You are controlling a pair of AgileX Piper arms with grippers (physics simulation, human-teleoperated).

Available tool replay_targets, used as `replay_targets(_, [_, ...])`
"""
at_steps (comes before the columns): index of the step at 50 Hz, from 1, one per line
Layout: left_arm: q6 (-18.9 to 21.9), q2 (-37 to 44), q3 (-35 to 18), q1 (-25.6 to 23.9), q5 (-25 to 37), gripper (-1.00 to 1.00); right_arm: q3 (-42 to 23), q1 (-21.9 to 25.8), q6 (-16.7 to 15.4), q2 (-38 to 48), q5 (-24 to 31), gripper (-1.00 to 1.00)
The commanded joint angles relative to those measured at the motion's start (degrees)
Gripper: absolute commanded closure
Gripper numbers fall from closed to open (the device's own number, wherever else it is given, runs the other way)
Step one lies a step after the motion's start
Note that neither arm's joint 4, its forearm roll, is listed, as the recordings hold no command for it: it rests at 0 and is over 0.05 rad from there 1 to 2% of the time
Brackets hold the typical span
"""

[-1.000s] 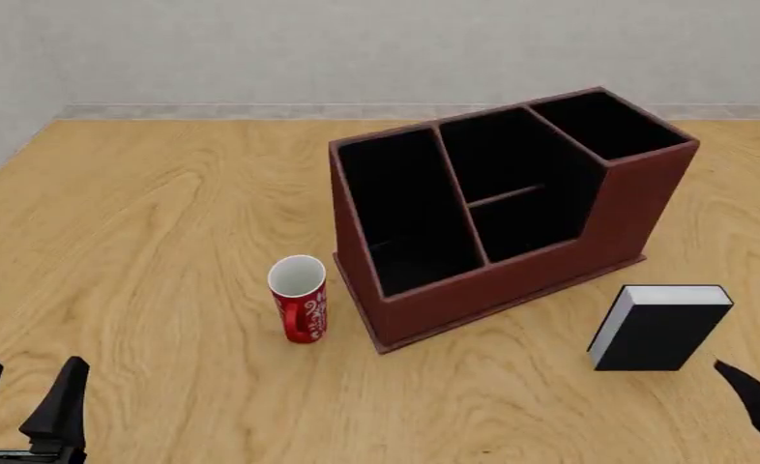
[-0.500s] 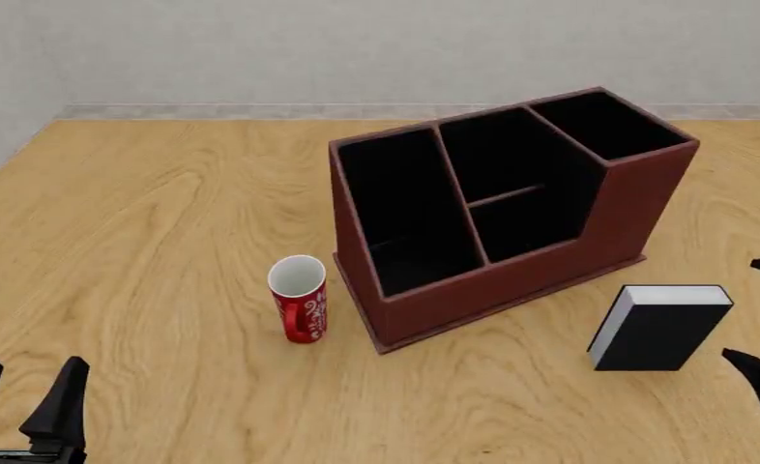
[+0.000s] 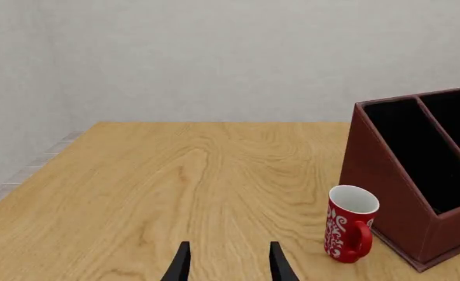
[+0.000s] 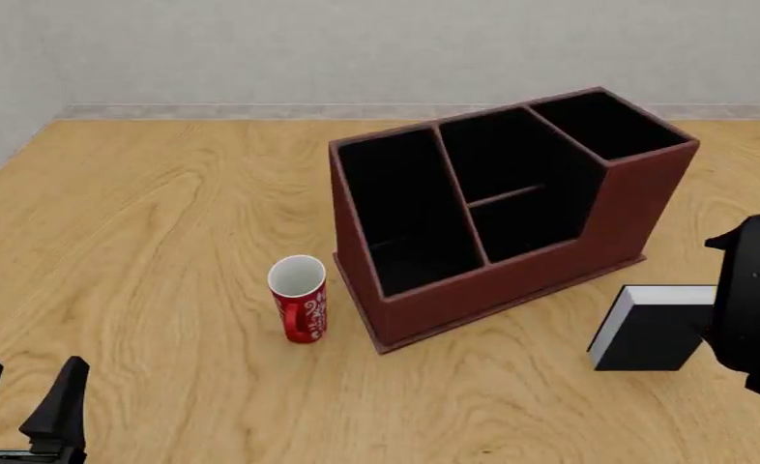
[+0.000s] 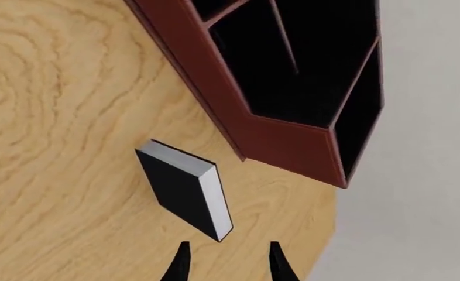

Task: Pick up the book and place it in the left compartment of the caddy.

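Note:
The black book [image 4: 641, 331] with white page edges stands upright on the table, in front of and to the right of the reddish-brown caddy [image 4: 510, 280]. The caddy's left compartment [image 4: 399, 208] is a long black slot with nothing in it. My right arm's black wrist hangs over the book's right end and hides it, and the fingers do not show in the front view. In the right wrist view the right gripper [image 5: 227, 263] is open, its tips just short of the book [image 5: 185, 188]. My left gripper [image 4: 25, 391] [image 3: 228, 266] stands open at the near left, holding nothing.
A red cup [image 4: 299, 300] [image 3: 349, 223] with a white inside stands upright just left of the caddy's front left corner. The caddy [image 3: 417, 175] has shorter sections to the right of the long slot. A pale wall bounds the table's far edge.
My right arm has moved up and leftward from the lower right corner. It now sits over the book's right end. The left arm, book, cup and caddy have not moved.

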Motion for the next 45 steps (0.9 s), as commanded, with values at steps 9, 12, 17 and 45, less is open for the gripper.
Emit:
replay_targets(9, [0.00, 0.00, 0.00, 0.00, 0.00, -1.00, 2.22, 0.48, -1.12, 7.45, -6.09, -1.00])
replay_targets(12, [0.00, 0.00, 0.00, 0.00, 0.00, -1.00, 2.82, 1.00, -0.88, 8.47, -7.16, -1.00])
replay_targets(17, [0.00, 0.00, 0.00, 0.00, 0.00, -1.00, 3.65, 1.13, -0.82, 9.94, -8.51, -1.00])
replay_targets(45, [0.00, 0.00, 0.00, 0.00, 0.00, -1.00, 6.74, 0.20, -0.56, 15.20, -13.60, -1.00])
